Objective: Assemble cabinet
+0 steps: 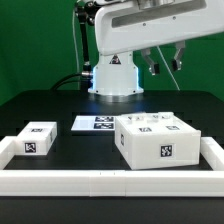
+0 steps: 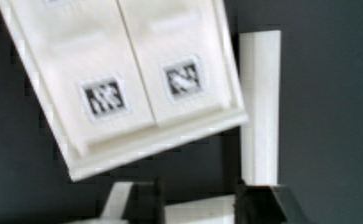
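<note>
Cabinet [image 1: 155, 140] stands on the dark surface [image 1: 40, 108] toward the exterior view's right, its front face close behind the long low rail [image 1: 110, 181] and its side near the rail's upturned end. I read that corner spot as deliberate: the rail gives the body something to brace against when a part is pressed in (my judgement, nothing here proves it). Smaller white pieces are already seated in its top. From my wrist view I look down on the cabinet [image 2: 133, 85], where two tagged panels lie side by side, with a strip of the rail [image 2: 258, 110] just beside its edge.

The fingers [image 1: 153, 68] hang well above the cabinet and a little in front of it. They are spread apart and carry nothing. In the wrist view the dark fingers [image 2: 139, 202] frame a gap over a pale patch I cannot identify.

A small white block [image 1: 38, 140] sits at the exterior view's left, tucked into the rail's other corner and well apart from the cabinet. I take it for a loose part waiting its turn. The marker board [image 1: 95, 123] lies flat behind and between the two.

Holding the arm high and empty makes sense to me, since it keeps the tags in plain sight, so I judge we are between steps, with the block the likely next pick
</note>
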### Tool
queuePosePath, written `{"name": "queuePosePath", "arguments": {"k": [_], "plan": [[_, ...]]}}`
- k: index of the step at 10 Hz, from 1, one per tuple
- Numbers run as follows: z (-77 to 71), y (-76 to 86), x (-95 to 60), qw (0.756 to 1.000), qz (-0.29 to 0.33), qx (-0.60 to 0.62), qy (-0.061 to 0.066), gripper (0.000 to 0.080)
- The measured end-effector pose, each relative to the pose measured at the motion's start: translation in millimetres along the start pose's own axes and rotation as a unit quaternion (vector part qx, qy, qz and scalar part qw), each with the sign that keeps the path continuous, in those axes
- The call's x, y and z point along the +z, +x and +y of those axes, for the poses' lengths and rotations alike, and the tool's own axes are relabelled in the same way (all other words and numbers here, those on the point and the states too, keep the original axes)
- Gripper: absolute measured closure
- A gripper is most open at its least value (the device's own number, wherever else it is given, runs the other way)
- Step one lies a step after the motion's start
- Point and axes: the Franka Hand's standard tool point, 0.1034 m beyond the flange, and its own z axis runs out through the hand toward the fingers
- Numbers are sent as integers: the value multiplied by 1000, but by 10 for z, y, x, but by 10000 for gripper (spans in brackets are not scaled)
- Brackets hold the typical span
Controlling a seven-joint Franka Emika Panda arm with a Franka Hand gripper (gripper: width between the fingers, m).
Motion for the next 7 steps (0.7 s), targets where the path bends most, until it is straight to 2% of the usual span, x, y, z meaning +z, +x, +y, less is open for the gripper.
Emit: {"name": "queuePosePath", "arguments": {"k": [3, 4, 5, 6, 7], "plan": [[1, -10, 8, 1000, -1, 0, 0, 634], [11, -15, 11, 1000, 0, -1, -1, 582], [56, -62, 34, 1000, 2, -5, -3, 418], [98, -126, 76, 1000, 13, -5, -8, 418], [150, -267, 148, 1000, 25, -9, -15, 240]]}}
